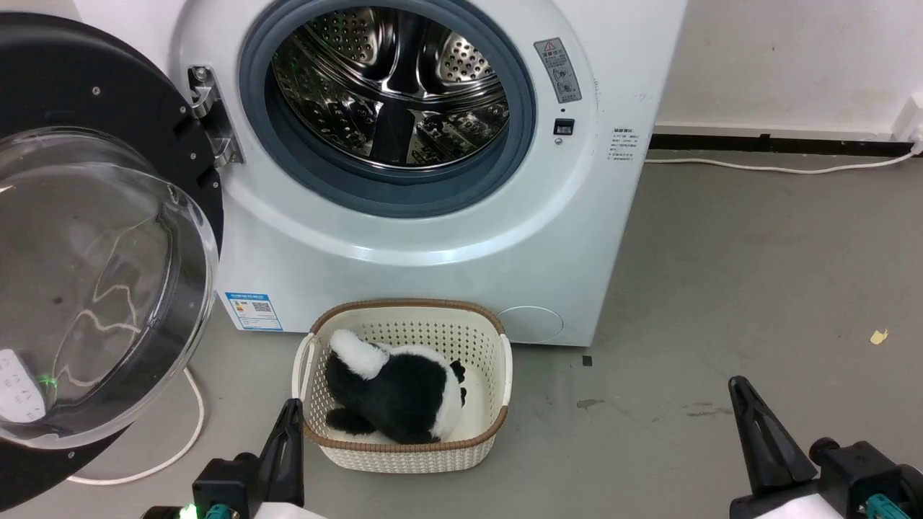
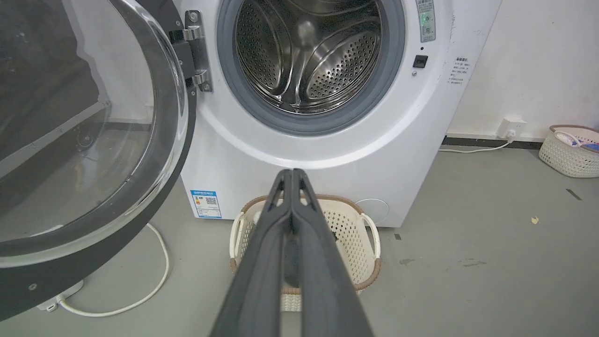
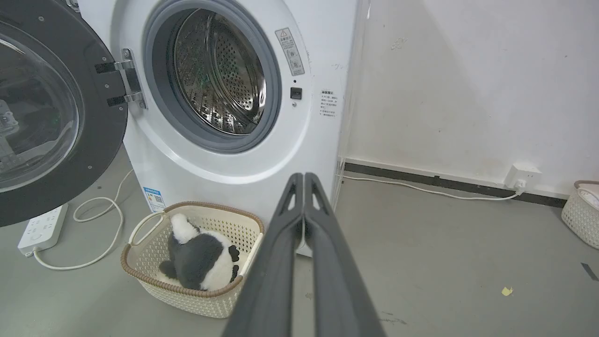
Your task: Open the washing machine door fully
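The washing machine (image 1: 447, 238) is white, with its steel drum (image 1: 393, 86) and grey gasket exposed. Its black round door (image 1: 94, 238) with the clear bowl window stands swung wide to the left on a metal hinge (image 1: 213, 115). That door also shows at the left of the left wrist view (image 2: 89, 140) and of the right wrist view (image 3: 56, 107). My left gripper (image 1: 292, 411) is low at the bottom left, shut and empty, fingers together (image 2: 291, 175). My right gripper (image 1: 739, 389) is low at the bottom right, shut and empty (image 3: 303, 178). Neither touches the door.
A cream basket (image 1: 404, 447) holding a black-and-white plush toy (image 1: 393, 386) sits on the floor before the machine. A white cable (image 1: 173, 447) and power strip (image 3: 42, 229) lie under the door. Another basket (image 2: 571, 150) stands far right by the wall. Grey floor spreads to the right.
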Available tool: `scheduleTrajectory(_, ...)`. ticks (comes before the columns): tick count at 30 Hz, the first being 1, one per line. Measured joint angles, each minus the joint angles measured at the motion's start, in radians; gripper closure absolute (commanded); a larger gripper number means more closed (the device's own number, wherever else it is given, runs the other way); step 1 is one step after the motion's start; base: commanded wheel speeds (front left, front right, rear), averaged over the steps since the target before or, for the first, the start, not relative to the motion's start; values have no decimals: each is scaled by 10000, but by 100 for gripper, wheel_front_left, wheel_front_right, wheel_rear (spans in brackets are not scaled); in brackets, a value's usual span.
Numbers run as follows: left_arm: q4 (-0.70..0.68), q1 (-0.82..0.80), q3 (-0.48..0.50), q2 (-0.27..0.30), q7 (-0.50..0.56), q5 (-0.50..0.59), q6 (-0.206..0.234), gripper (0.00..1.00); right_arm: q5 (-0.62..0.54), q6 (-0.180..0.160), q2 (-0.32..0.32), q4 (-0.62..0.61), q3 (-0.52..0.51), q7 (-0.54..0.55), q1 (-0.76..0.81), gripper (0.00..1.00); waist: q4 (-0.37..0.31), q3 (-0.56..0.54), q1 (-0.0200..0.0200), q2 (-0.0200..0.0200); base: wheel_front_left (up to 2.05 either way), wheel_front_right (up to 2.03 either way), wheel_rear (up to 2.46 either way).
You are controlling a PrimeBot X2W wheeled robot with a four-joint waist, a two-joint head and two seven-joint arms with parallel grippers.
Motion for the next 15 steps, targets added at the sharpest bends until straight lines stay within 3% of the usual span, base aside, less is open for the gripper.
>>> scheduleTrajectory(15,-107,-153,226,-90,282,236,-140,100,-44,0,0,54,77,328,-126,100,-55,12,0,0,0,0,0)
